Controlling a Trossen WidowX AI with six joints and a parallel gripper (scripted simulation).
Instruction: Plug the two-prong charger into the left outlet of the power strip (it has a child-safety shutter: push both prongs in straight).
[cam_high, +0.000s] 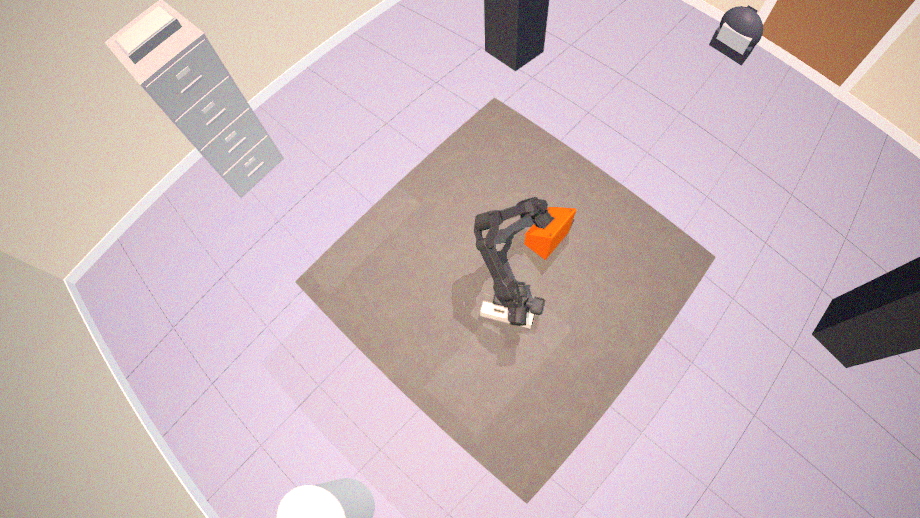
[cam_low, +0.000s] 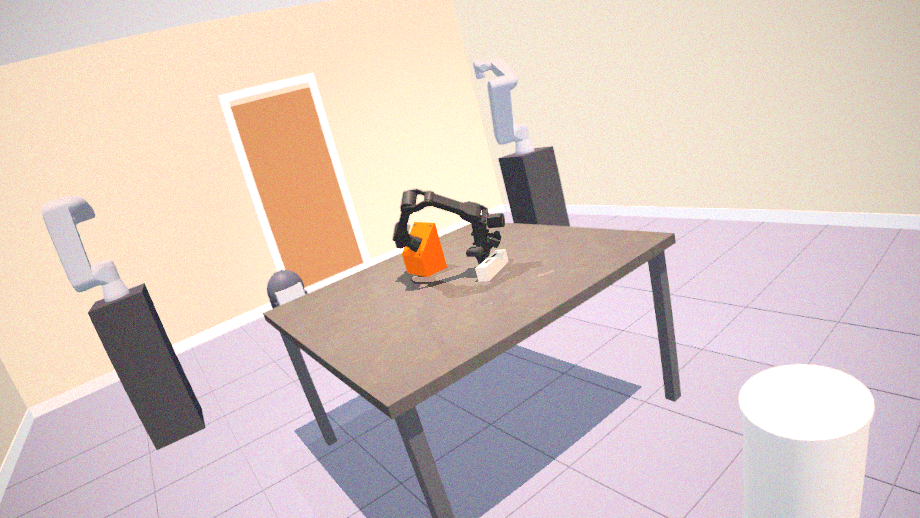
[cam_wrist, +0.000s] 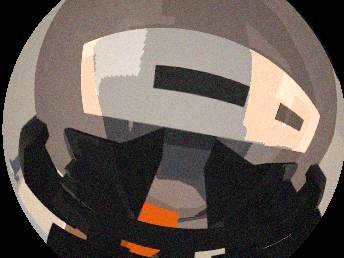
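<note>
The charger (cam_wrist: 184, 162) was clamped in the gripper (cam_high: 516, 315) (cam_low: 479, 256) (cam_wrist: 186, 135) close by the power strip (cam_high: 492, 311) (cam_low: 491, 266) (cam_wrist: 125, 95) — if pushed down tilted, one prong might have been caught and the shutter kept closed.

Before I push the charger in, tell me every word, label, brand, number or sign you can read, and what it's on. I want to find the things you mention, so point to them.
None can be read in any view.
Power strip (cam_high: 487, 312) (cam_low: 491, 267) (cam_wrist: 200, 57): no lettering visible.
Orange block (cam_high: 545, 236) (cam_low: 424, 252): no lettering I can make out.
Filing cabinet (cam_high: 218, 125): pale plates on its drawers, too small to read.
</note>
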